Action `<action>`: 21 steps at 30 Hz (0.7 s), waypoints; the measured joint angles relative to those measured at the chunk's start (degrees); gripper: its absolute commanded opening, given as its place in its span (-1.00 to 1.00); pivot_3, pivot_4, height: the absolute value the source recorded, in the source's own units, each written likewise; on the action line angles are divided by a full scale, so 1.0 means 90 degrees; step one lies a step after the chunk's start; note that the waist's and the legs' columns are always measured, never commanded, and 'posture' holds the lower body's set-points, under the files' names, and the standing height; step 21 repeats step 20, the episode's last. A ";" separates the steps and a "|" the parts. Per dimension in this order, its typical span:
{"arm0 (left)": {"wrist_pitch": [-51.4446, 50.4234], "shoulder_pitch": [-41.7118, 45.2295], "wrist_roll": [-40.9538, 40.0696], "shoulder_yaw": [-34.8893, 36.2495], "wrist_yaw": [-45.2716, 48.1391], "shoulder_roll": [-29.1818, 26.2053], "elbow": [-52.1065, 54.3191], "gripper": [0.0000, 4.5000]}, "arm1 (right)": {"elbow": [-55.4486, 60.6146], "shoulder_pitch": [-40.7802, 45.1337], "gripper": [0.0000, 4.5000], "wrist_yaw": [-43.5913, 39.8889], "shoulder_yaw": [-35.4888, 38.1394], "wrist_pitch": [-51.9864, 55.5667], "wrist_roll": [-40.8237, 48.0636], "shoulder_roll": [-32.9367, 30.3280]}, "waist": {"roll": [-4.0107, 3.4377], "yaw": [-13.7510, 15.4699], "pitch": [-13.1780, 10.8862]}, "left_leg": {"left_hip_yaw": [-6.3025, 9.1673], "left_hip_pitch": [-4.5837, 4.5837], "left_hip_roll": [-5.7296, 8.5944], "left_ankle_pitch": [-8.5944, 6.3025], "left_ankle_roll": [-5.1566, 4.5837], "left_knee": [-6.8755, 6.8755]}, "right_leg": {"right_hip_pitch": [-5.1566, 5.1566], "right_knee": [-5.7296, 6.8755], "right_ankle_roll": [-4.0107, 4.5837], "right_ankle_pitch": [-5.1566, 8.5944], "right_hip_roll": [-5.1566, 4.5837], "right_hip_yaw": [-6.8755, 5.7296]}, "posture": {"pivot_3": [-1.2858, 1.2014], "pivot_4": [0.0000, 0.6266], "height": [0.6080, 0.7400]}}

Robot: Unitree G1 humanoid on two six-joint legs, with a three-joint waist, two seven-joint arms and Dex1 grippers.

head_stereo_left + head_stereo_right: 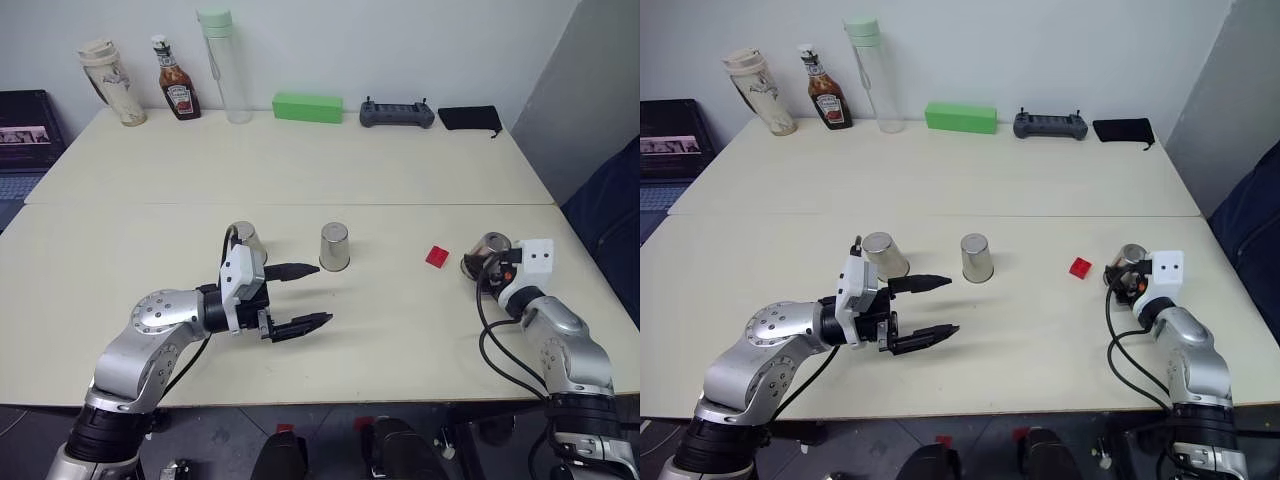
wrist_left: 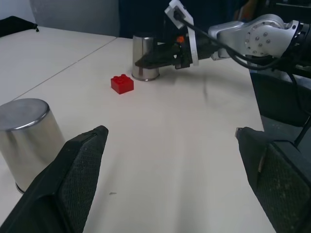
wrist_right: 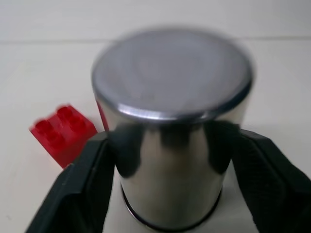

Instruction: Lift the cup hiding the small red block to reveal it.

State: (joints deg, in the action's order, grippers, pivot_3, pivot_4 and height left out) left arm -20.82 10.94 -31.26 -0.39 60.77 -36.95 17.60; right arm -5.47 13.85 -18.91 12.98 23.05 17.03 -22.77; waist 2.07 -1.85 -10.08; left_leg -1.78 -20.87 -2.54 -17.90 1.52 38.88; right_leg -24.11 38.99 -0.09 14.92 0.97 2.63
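Observation:
At the right of the table a shiny silver cup [image 1: 490, 245] stands upside down, and my right gripper [image 3: 171, 138] is shut on it, one black finger [image 3: 82, 184] pressed to each side. The small red block [image 1: 437, 256] lies bare on the tabletop just to the left of that cup, apart from it. Two more silver cups stand upside down further left, one at the middle [image 1: 335, 246] and one [image 1: 245, 240] right behind my left wrist. My left gripper [image 1: 322, 293] hovers open and empty in front of the middle cup, pointing right.
Along the back edge stand a cream tumbler [image 1: 112, 82], a ketchup bottle [image 1: 178, 85], a tall clear bottle with a green cap [image 1: 224, 66], a long green block [image 1: 307, 107], a grey controller [image 1: 397, 113] and a black pouch [image 1: 469, 118]. A laptop [image 1: 25, 135] sits at far left.

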 measured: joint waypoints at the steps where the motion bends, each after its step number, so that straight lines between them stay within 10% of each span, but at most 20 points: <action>1: -0.0001 -0.0003 0.0000 0.0000 -0.0003 0.0000 0.0001 1.00 | -0.0008 -0.0018 1.00 -0.0021 -0.0019 -0.0002 -0.0009 -0.0002 | 0.0000 0.0001 0.0000 | 0.0000 0.0000 0.0000 0.0000 0.0000 0.0000 | 0.0000 0.0000 0.0000 0.0000 0.0000 0.0000 | 0.03 -0.52 1.00; 14: -0.0512 -0.0087 -0.0030 0.0129 -0.0269 -0.0253 0.0060 1.00 | 0.3949 -0.3441 1.00 -0.0986 0.0833 0.1208 0.1117 -0.1009 | -0.0028 0.0014 0.0005 | 0.0012 0.0000 0.0001 -0.0001 0.0000 -0.0006 | 0.0007 -0.0004 -0.0036 0.0023 -0.0003 -0.0002 | 0.03 -0.52 1.00; 21: -0.0821 -0.0064 -0.0070 0.0158 -0.0313 -0.0348 0.0230 1.00 | 0.5301 -0.3339 1.00 -0.1324 0.1328 0.1405 0.2258 -0.1228 | -0.0017 -0.0117 0.0000 | 0.0011 0.0069 -0.0004 0.0012 0.0000 0.0000 | 0.0069 -0.0002 -0.0051 0.0014 0.0007 0.0002 | 0.03 -0.52 1.00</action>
